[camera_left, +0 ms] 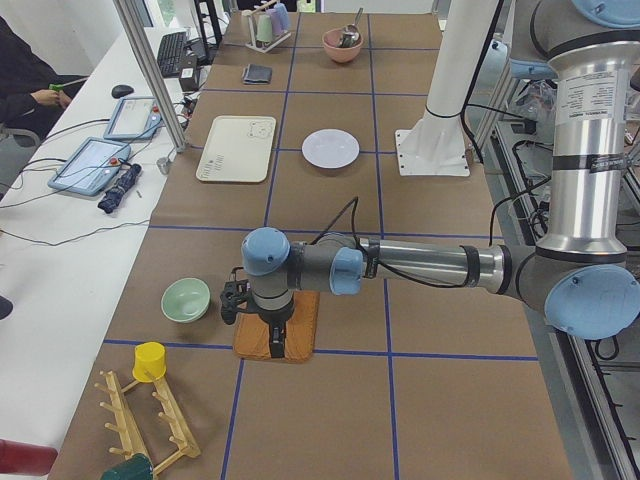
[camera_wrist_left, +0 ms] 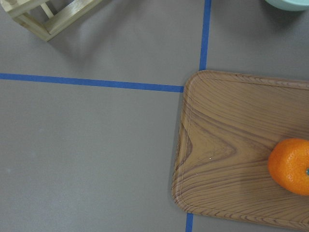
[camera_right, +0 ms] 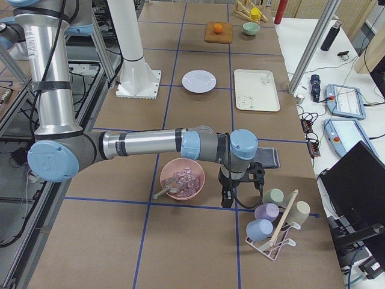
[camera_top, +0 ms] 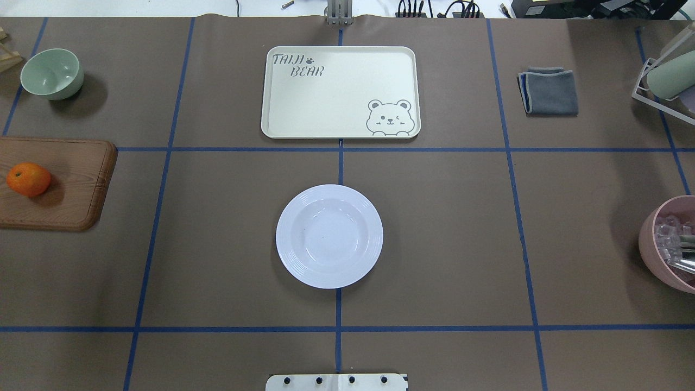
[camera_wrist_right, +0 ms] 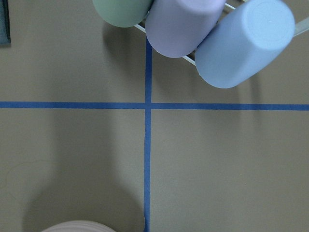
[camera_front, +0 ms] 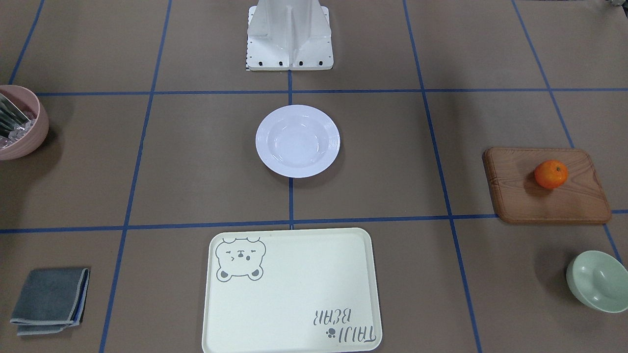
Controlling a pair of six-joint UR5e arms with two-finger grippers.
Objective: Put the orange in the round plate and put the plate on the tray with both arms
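Orange (camera_front: 550, 174) on wooden board (camera_front: 520, 198) — white plate (camera_front: 297, 140) upright near cream tray (camera_front: 294, 289).

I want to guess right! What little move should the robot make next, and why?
Probably the left arm should shift over the orange, ready to lower. The orange lies on the board, at the edge of the left wrist view, and the plate is empty.

Orange (camera_wrist_left: 291, 166) clipped by wrist view edge; left jaws, right jaws unreadable.
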